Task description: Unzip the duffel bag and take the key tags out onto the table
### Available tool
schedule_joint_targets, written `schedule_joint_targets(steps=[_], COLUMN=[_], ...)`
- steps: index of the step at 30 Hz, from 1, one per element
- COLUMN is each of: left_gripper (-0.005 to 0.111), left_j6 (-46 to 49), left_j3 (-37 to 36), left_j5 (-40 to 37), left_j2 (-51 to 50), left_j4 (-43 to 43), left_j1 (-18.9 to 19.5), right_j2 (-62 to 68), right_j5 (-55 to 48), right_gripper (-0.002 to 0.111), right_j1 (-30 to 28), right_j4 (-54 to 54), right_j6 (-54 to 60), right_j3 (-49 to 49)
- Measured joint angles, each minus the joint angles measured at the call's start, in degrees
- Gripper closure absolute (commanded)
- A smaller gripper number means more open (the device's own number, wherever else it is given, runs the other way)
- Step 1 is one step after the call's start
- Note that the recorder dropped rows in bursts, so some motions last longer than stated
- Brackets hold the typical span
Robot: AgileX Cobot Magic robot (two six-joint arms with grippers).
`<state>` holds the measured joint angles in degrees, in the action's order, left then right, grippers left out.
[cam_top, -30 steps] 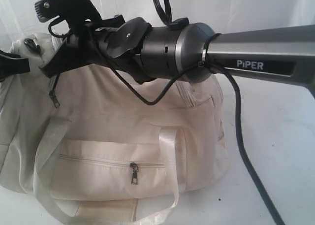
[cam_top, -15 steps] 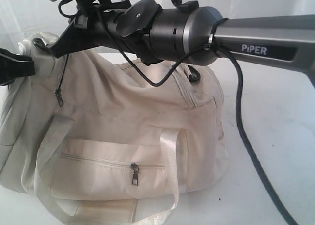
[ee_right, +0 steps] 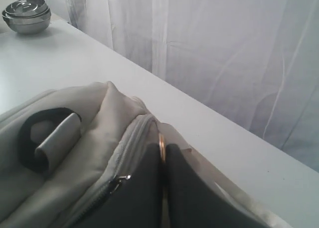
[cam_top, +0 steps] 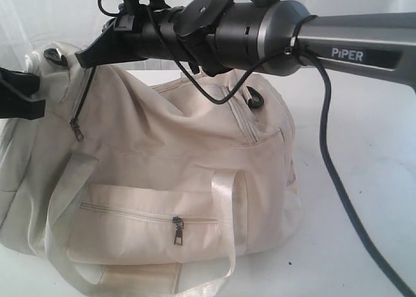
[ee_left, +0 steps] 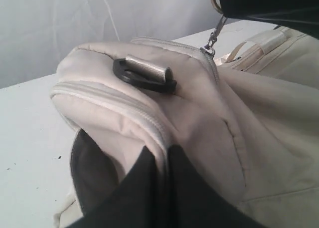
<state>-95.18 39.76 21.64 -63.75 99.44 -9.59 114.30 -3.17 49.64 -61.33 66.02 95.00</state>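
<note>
Risen since a second ago: the right arm and the right gripper [cam_top: 82,56] sit higher over the duffel bag [cam_top: 169,154]. The bag's upper left fabric has come up with them and is tented into a peak.

Right wrist view: the fingers are pressed together with a thin gold ring [ee_right: 161,144] pinched between them, directly above the top zipper [ee_right: 132,140]. The left wrist view shows a small clasp [ee_left: 214,36] running from that ring down to the zipper's end.

Left gripper [ee_left: 158,160]: closed narrow on a fold of cream fabric at the bag's end, just beside a black loop with a grey tab [ee_left: 144,74].

The bag rests on the white table [cam_top: 377,180], with the side pocket pull [cam_top: 176,231] facing the exterior camera. Steel bowls [ee_right: 27,12] stand well apart from the bag on the same table.
</note>
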Motion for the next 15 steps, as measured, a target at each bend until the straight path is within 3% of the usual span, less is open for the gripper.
schedule_joint_targets(steps=[4,10,13,15], left_gripper=[0.101,0.047,0.03,0.025], left_j6=[4.8,11.4,12.2,12.5], left_j3=[0.0,0.2,0.4,0.5], left_j5=[-0.6,0.3,1.9,2.5], left_j2=[0.0,0.1,0.4,0.4], left_j4=[0.0,0.0,0.0,0.0], left_j1=[0.0,0.0,0.0,0.0], right_j2=[-0.1,-0.2,-0.2,-0.2], right_j5=[-0.7,-2.4,-2.7,-3.0], right_gripper=[0.108,0.108,0.108,0.108], right_j1=[0.0,-0.3,-0.4,-0.4], right_j4=[-0.1,-0.1,-0.1,-0.1], right_j6=[0.0,0.0,0.0,0.0], right_j3=[0.1,0.1,0.1,0.1])
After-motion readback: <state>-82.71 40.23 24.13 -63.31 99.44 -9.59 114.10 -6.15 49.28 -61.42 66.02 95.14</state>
